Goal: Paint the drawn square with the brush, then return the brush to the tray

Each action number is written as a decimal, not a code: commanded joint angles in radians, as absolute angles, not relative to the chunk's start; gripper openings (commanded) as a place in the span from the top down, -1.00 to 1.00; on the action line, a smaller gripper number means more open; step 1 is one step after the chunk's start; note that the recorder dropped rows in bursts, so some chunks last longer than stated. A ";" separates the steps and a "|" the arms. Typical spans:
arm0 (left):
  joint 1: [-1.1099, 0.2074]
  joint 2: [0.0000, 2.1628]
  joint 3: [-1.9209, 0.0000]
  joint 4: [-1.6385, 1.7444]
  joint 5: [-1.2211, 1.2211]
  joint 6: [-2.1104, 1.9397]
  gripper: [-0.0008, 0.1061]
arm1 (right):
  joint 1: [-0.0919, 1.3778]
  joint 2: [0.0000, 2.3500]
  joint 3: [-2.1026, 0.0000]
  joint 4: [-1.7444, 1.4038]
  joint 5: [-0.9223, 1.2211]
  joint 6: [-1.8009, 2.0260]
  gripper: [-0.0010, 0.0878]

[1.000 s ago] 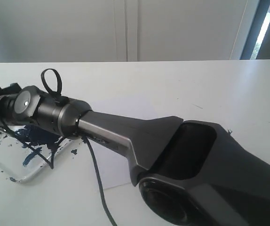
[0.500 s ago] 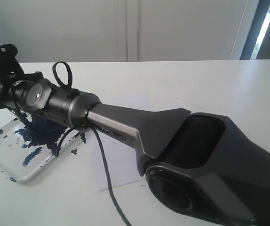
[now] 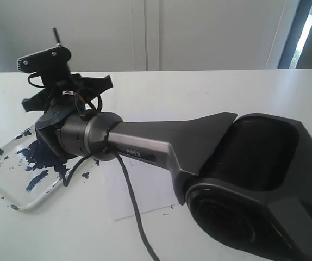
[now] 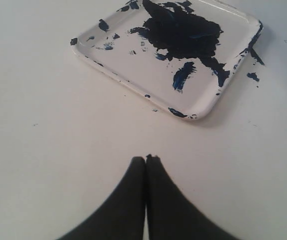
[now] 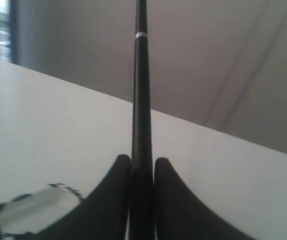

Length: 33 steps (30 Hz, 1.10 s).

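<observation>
Right arm (image 3: 199, 152): it is filling the near side of the exterior view and reaching across to the left, over the sheet.
Cable (image 3: 131, 206): it is hanging from the wrist down to the near edge.
Paper sheet (image 3: 139, 190): it is lying flat on the table, just beside the tray, partly under the arm.
Left gripper (image 4: 145, 159): its fingers are pressing together with nothing between them, above bare table near the tray.
Tray (image 4: 133, 70): it is sitting flat on the table, carrying dark blue blotches and smears.
Right gripper (image 5: 142, 159): its narrow fingers are clamping the brush.
Brush (image 5: 141, 90): its black handle is pointing up; the tip is hiding from view.
Table (image 3: 243, 92): white and smooth, it is running back to the wall.
Wall (image 3: 199, 32): pale and plain, it is standing behind the table.
Window (image 3: 308, 27): a bright strip is shining at the far right.
</observation>
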<state>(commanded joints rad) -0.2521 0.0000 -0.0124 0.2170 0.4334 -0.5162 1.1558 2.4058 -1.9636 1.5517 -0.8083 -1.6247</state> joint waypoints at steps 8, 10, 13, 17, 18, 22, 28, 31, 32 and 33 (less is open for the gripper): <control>-0.252 0.000 -0.012 0.217 0.433 -0.516 0.89 | 1.171 2.410 -1.964 1.495 -0.527 -1.451 0.98; -0.252 0.000 -0.012 0.217 0.433 -0.516 0.89 | 1.171 2.421 -1.964 1.454 -0.508 -1.380 0.98; -0.252 0.000 -0.012 0.217 0.433 -0.516 0.89 | 1.167 2.448 -1.964 1.464 -0.517 -1.322 0.98; -0.252 0.000 -0.012 0.217 0.433 -0.516 0.89 | 1.166 2.456 -1.964 1.595 -0.595 -1.322 0.98; -0.252 0.000 -0.012 0.217 0.433 -0.516 0.89 | 1.166 2.456 -1.964 1.630 -0.653 -1.322 0.98; -0.252 0.000 -0.012 0.217 0.433 -0.516 0.89 | 1.168 2.456 -1.964 1.744 -0.905 -1.327 0.98; -0.252 0.000 -0.012 0.217 0.433 -0.516 0.89 | 1.183 2.456 -1.957 1.744 -1.072 -1.438 0.98; -0.252 0.000 -0.012 0.217 0.433 -0.516 0.89 | 1.202 2.456 -1.953 1.744 -1.123 -1.496 0.98; -0.252 0.000 -0.012 0.217 0.433 -0.516 0.89 | 1.209 2.456 -1.953 1.744 -1.139 -1.523 0.98; -0.252 0.000 -0.012 0.217 0.433 -0.516 0.89 | 1.218 2.456 -1.953 1.744 -1.148 -1.556 0.98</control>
<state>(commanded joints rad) -0.2521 0.0000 -0.0124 0.2170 0.4334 -0.5162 1.2181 2.4564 -1.9528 1.7444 -1.1481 -1.5564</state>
